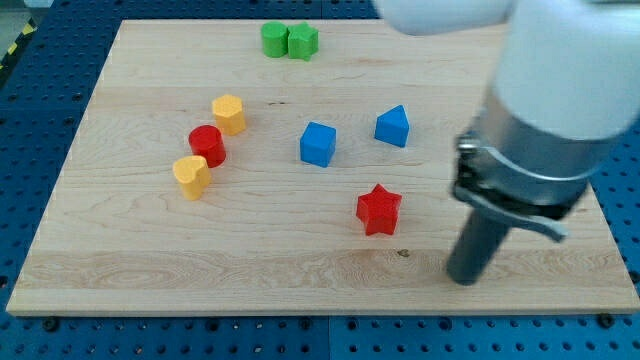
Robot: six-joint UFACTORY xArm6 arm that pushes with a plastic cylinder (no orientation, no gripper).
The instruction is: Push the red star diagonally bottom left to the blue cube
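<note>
The red star (378, 210) lies on the wooden board (150, 260), right of centre and toward the view's bottom. The blue cube (318, 143) sits up and to the left of it, a short gap apart. My tip (466, 277) rests on the board to the right of and slightly below the red star, not touching it. The arm's large white and grey body fills the view's upper right.
A second blue block (393, 126), wedge-like, sits right of the blue cube. A red cylinder (208, 145) stands between two yellow blocks (229, 114) (191, 176) at the left. Two green blocks (274, 39) (303, 41) touch at the top edge.
</note>
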